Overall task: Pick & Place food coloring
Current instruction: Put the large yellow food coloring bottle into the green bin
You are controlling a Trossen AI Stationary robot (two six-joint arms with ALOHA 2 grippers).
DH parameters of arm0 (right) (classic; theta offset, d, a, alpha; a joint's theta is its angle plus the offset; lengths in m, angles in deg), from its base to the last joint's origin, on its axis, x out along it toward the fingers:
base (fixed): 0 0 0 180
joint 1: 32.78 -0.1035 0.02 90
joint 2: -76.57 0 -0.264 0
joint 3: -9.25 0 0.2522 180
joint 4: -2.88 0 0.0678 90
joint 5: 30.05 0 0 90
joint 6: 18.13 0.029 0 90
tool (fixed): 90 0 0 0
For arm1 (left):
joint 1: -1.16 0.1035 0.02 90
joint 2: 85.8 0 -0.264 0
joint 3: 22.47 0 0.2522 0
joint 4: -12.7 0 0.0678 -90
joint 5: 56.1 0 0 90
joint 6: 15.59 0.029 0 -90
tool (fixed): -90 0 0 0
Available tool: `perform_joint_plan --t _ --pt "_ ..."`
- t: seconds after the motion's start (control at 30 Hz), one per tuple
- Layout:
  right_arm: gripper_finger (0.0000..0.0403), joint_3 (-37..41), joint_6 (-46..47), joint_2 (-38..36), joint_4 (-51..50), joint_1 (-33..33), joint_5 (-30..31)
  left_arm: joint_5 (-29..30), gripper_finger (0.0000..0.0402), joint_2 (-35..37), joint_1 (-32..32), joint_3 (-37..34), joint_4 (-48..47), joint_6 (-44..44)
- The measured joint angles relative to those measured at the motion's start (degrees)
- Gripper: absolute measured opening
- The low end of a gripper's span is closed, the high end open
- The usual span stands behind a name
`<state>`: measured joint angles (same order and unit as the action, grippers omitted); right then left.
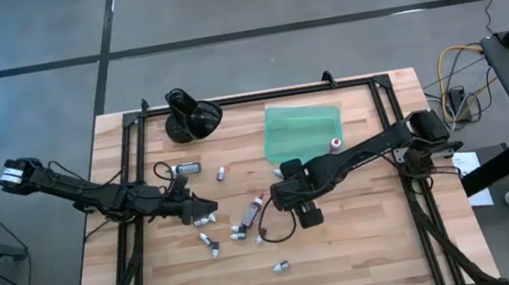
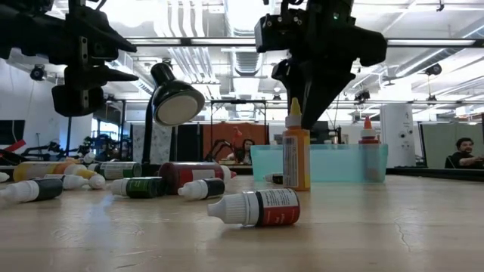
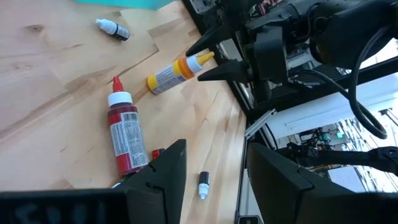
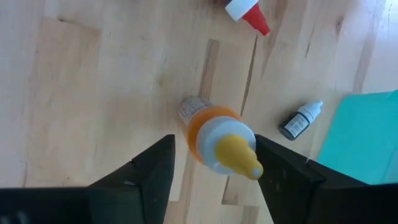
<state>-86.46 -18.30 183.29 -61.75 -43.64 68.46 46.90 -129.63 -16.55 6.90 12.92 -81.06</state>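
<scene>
Hovering with the right gripper near the middle of the table, just over an orange food coloring bottle with a yellow tip. Keeping the jaws open, one dark finger on each side of that tip, and not gripping anything. In the low view, standing upright under this gripper, the orange bottle, with the teal tray behind it.

Waiting with the left gripper well above the table, left of the right one. Showing open jaws here too, with nothing between them. Lying below its fingers, a red bottle with a white collar and red tip.

Lying scattered on the wood between and around both grippers, more small bottles, one alone nearer the front edge. Resting on its side close to the low camera, a white-capped bottle with a red and black label. Standing at the tray's right corner, one red-capped bottle. Sitting near the far edge, left of the tray, a glossy black rounded object.
</scene>
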Motion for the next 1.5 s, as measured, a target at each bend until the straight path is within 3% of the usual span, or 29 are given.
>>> perform_joint_plan --t 0.73,1.2,1.37,1.5 --pt "0.0186 -1.32 0.19 0.04 -0.96 0.17 0.29 0.22 0.0140 0.00 -0.02 0.00 0.00 0.34" --pt "0.0101 -1.29 1.36 -0.11 -1.41 0.20 0.65 0.22 0.0140 0.00 0.00 0.00 -0.42 0.39" --pt "0.0100 -5.58 6.77 -1.33 -13.17 0.48 1.12 0.22 0.0140 0.00 -0.02 0.00 -0.44 0.39" --pt "0.0101 -11.34 12.47 -4.90 -25.59 1.63 6.58 0.22 0.0140 0.00 -0.01 0.00 -0.44 0.39"
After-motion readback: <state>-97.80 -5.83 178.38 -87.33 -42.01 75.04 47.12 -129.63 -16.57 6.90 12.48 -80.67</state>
